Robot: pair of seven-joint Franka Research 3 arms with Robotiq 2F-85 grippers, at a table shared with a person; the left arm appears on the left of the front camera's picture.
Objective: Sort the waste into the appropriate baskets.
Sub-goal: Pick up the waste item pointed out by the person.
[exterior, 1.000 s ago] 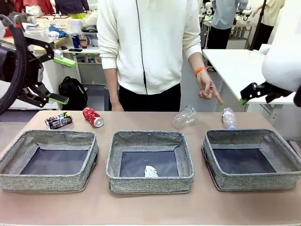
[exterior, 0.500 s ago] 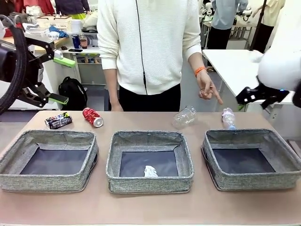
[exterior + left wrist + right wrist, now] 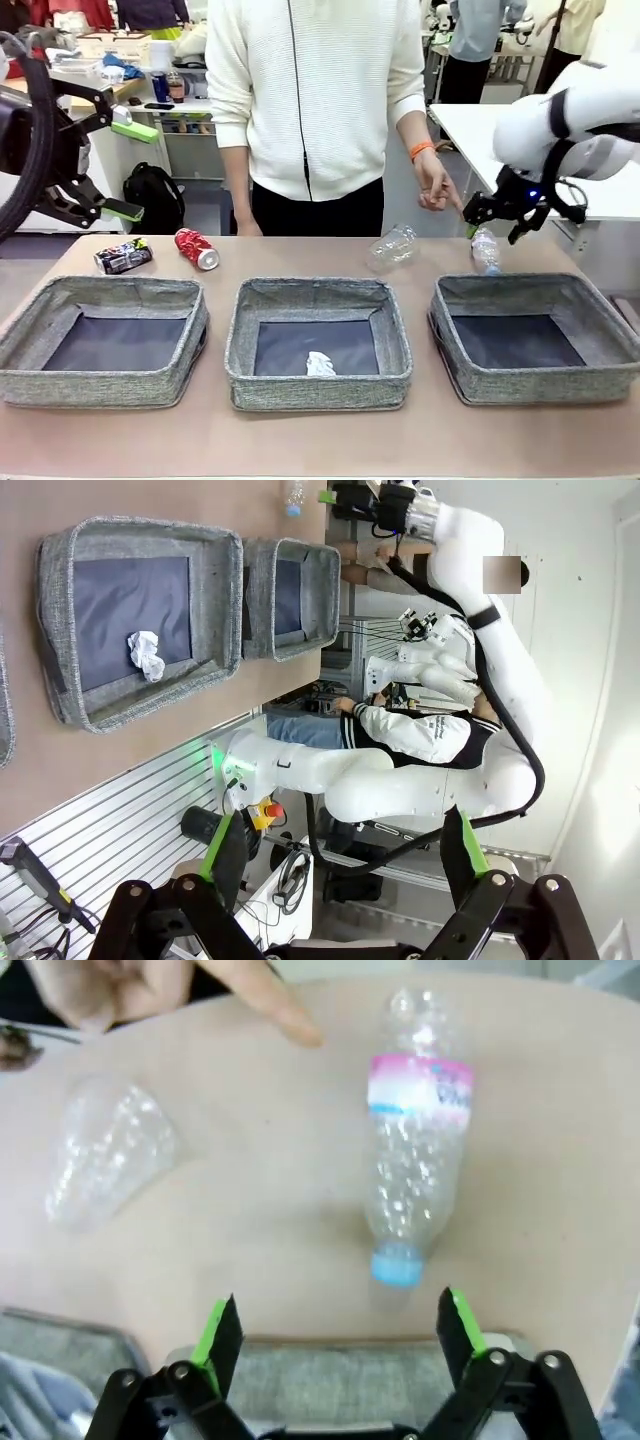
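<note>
1. While the right gripper (image 3: 337, 1335) hovers with jaws wide over the small bottle (image 3: 415, 1160), lying on the table (image 3: 300, 440) just behind the right basket (image 3: 535, 380), I'd close across its dimpled belly, not the pink label
2. Thin clear plastic, dented; squeeze gently or it may buckle
3. The left gripper (image 3: 130, 170) hangs wide open, holding nothing; the basket's walls are soft grey weave

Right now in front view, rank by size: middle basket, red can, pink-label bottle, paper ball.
1. middle basket
2. red can, pink-label bottle: too alike to rank
3. paper ball
</note>
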